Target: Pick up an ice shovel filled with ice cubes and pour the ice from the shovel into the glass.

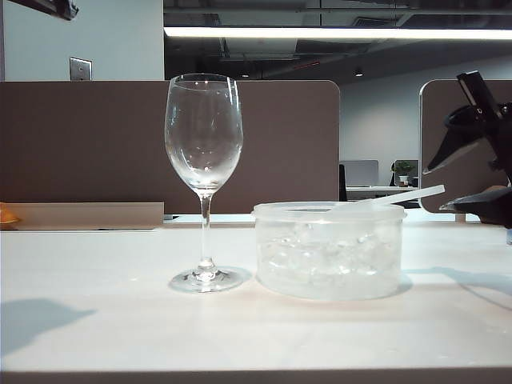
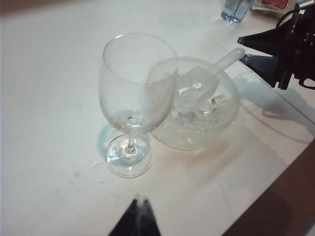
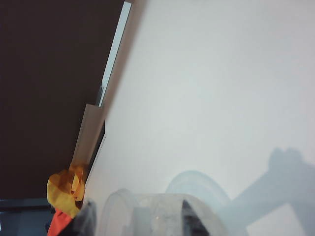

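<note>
- The glass [image 1: 203, 144] stands upright on the white table [image 1: 96, 320], its bowl with no ice in it, its foot just beside the round translucent tub [image 1: 328, 252].
- In the left wrist view the glass [image 2: 135, 93] stands in front of the tub [image 2: 221, 123], partly overlapping it in the picture.
- The ice cubes [image 1: 320, 256] lie in the tub, filling its lower part; from above they glisten around the scoop [image 2: 189, 105].
- The ice shovel [image 2: 206, 78] rests in the tub, scoop end down on the ice, with its thin handle slanting up over the rim toward the right side of the table [image 1: 404, 196].
- The right gripper [image 1: 480, 160] hangs at the right edge of the exterior view, near the handle's end but not touching it; its two dark fingers stand spread apart, one above and one below, with nothing between them.
- In the left wrist view the same gripper [image 2: 248, 48] shows as two black pointed fingers just beyond the handle tip.
- The left gripper [image 2: 138, 221] shows only as a dark tip at the edge of its own wrist view, above the table near the glass's foot; it is shut, with nothing in it.
- A clear blue bottle base [image 2: 235, 11] stands far back on the table.
</note>
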